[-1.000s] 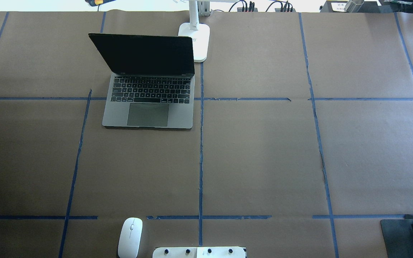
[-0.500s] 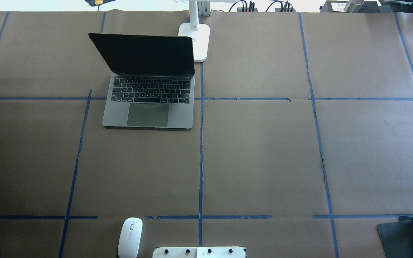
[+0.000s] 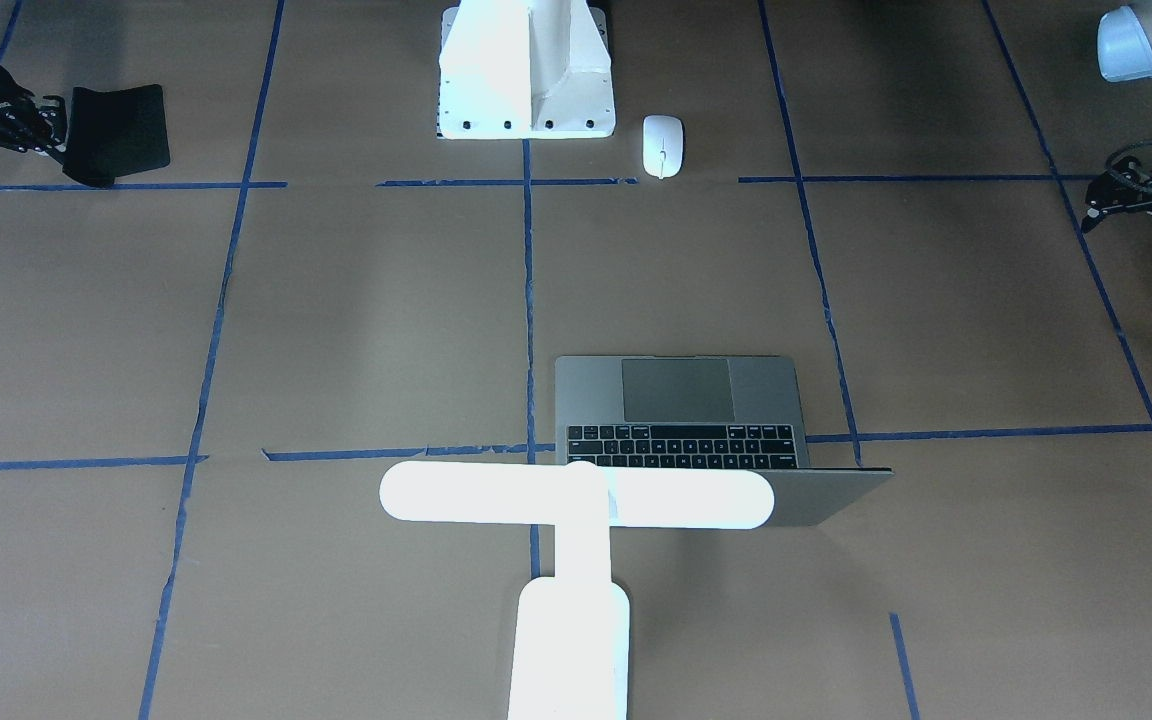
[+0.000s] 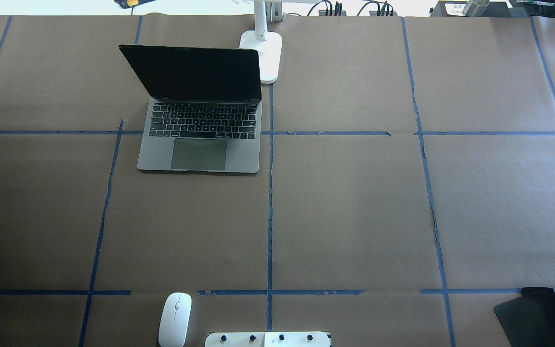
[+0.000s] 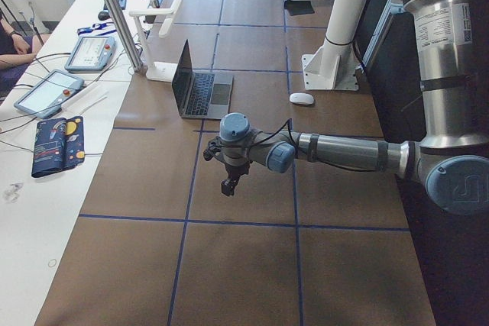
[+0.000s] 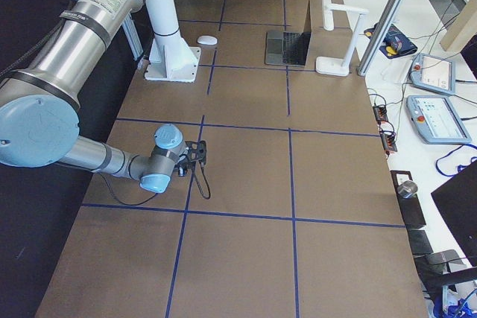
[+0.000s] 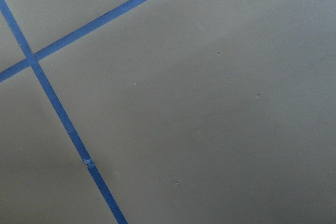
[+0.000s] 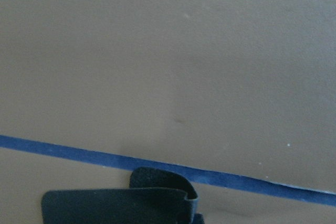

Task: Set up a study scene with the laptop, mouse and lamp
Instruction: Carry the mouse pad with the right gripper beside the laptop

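Note:
The grey laptop [image 4: 154,156] stands open at the table's far left-middle, screen dark; it also shows in the front view [image 3: 766,385]. The white lamp [image 3: 496,497] stands behind its right corner, base [image 4: 265,55] on the table. The white mouse [image 4: 175,319] lies at the near edge, left of the pedestal. My right gripper [image 3: 58,125] is shut on the edge of a black mat [image 4: 528,318] at the near right. My left gripper [image 3: 1131,215] hovers over bare paper, far left of the laptop, holding nothing; it is wide open.
The white arm pedestal [image 3: 526,80] stands at the near middle edge. Blue tape lines grid the brown paper. Tablets, cables and a metal post [image 5: 114,13] line the bench beyond the far edge.
The black mat in my right gripper has slid left and turned, its outline now more slanted. Laptop, mouse and lamp have not moved.

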Tool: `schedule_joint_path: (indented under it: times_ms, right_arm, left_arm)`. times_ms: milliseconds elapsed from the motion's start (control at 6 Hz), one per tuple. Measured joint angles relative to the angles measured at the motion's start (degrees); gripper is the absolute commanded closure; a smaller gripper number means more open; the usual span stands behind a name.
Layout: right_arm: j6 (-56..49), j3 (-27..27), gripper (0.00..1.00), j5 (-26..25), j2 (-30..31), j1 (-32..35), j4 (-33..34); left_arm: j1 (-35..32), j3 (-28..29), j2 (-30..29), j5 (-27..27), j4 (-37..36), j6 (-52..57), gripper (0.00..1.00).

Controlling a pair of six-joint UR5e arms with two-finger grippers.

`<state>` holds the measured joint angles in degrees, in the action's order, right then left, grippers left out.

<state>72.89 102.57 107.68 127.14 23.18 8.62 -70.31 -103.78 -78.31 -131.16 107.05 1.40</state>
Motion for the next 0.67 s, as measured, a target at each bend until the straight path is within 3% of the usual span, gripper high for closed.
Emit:
schedule_joint_path:
  times_ms: [333, 667]
  right_arm:
    - [0.7, 0.9, 1.00, 0.3, -5.2, 4.7, 1.3]
    - [1.4, 1.0, 1.00, 0.5, -14.3, 8.9, 9.0]
  left_arm:
    - [0.0, 0.0, 0.0, -0.1, 0.0, -0.1, 0.00]
    - [0.0, 0.0, 0.0, -0.1, 0.0, -0.1, 0.00]
